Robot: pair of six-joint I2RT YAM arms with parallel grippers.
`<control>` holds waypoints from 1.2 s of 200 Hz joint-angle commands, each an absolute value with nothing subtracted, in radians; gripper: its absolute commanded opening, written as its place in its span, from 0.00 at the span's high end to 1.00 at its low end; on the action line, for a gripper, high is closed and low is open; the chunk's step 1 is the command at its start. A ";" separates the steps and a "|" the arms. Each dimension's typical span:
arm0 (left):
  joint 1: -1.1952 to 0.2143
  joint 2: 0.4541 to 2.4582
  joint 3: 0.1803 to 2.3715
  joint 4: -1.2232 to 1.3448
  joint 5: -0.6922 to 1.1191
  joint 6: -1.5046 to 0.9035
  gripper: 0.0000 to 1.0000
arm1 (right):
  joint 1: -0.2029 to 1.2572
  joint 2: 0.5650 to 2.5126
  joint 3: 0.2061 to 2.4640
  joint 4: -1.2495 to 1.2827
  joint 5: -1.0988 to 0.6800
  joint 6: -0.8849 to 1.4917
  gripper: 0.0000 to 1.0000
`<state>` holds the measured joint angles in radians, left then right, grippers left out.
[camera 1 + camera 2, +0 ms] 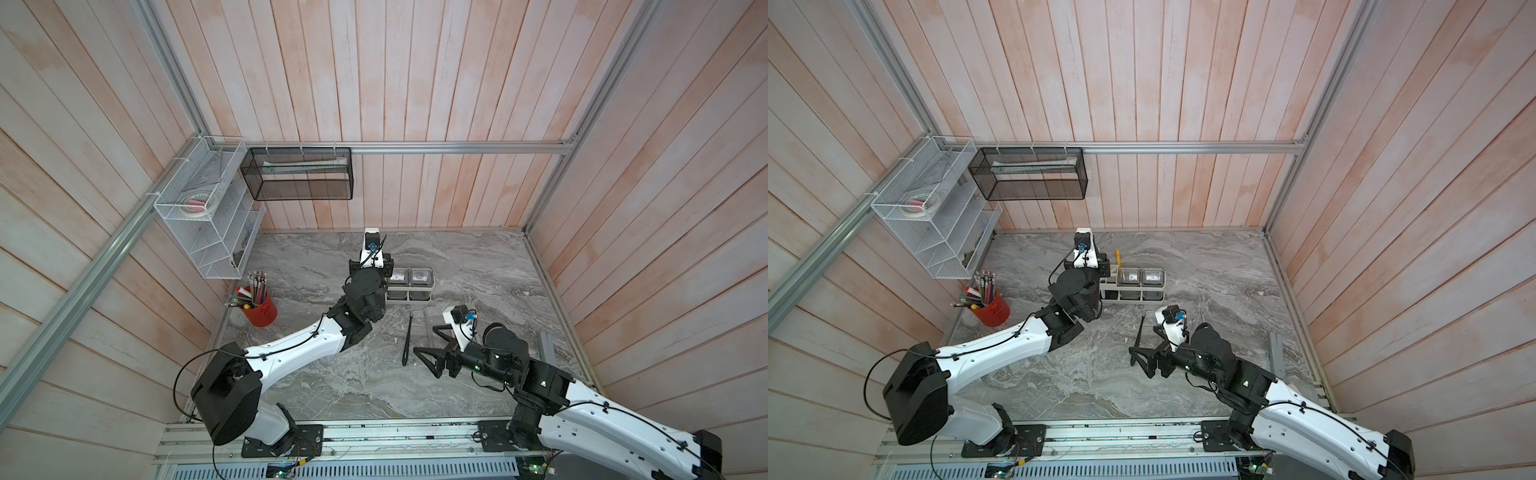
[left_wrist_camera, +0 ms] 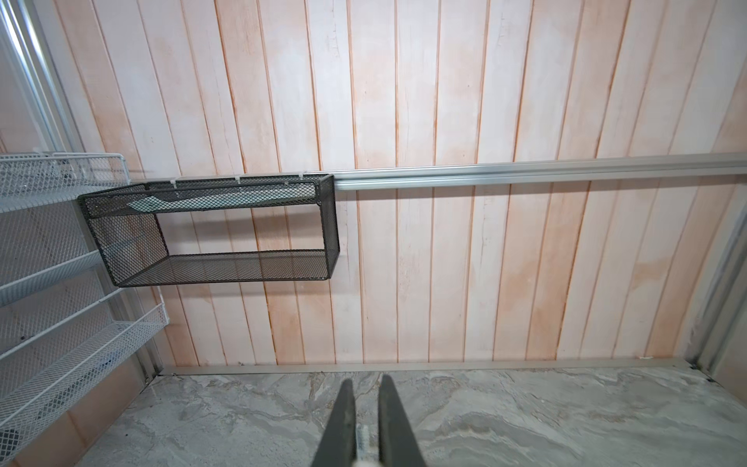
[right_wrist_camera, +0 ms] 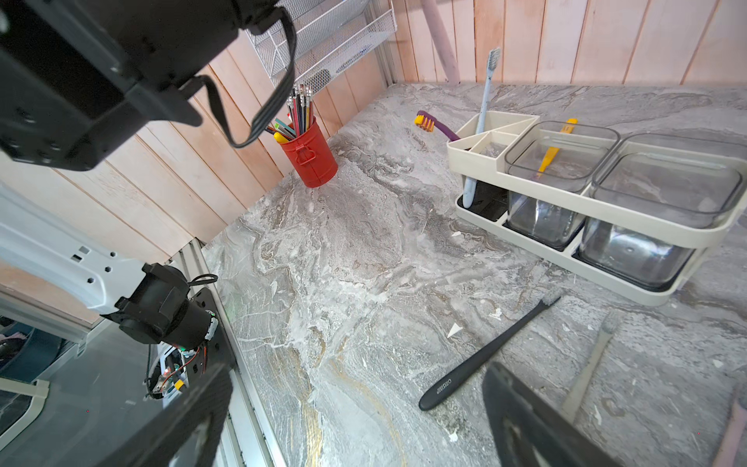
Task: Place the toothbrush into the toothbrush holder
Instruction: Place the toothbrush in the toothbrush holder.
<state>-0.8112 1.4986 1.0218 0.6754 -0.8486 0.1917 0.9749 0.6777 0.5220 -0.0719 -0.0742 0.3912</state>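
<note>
Pickup is the step in hand, as I judge it: the black toothbrush (image 1: 407, 340) lies flat on the counter (image 1: 324, 386), not yet in the holder (image 3: 454, 155), which stands at its 12 o'clock, taking the back wall as 12. The right tool (image 1: 424, 339) hangs just beside the brush at its 3 o'clock, jaws spread wide and gripping nothing. The left tool (image 2: 366, 380) is pinched almost together near the holder's 9 o'clock end, and I see nothing clearly held in it. A pale blue brush (image 3: 481, 121) stands in the divided slot and a yellow one (image 3: 553, 149) in the clear cup beside it. Next, the right tool likely must straddle the thin handle, close, lift, tip the brush upright and carry it toward 12 o'clock, clear of the left arm.
</note>
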 commanded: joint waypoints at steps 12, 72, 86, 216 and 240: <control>-0.737 1.568 1.048 0.728 -0.794 0.158 1.00 | 0.977 0.670 0.510 -0.053 -0.092 0.390 0.02; -0.667 1.643 1.122 0.599 -0.700 -0.021 1.00 | 0.977 0.658 0.503 -0.049 -0.095 0.391 0.02; -0.666 1.638 1.124 0.589 -0.687 -0.049 1.00 | 0.977 0.657 0.501 -0.046 -0.097 0.391 0.02; -0.655 1.751 1.125 0.574 -0.690 -0.071 1.00 | 0.977 0.669 0.490 -0.033 -0.124 0.400 0.02; -0.654 1.770 1.120 0.580 -0.695 -0.096 1.00 | 0.978 0.683 0.491 -0.028 -0.135 0.401 0.02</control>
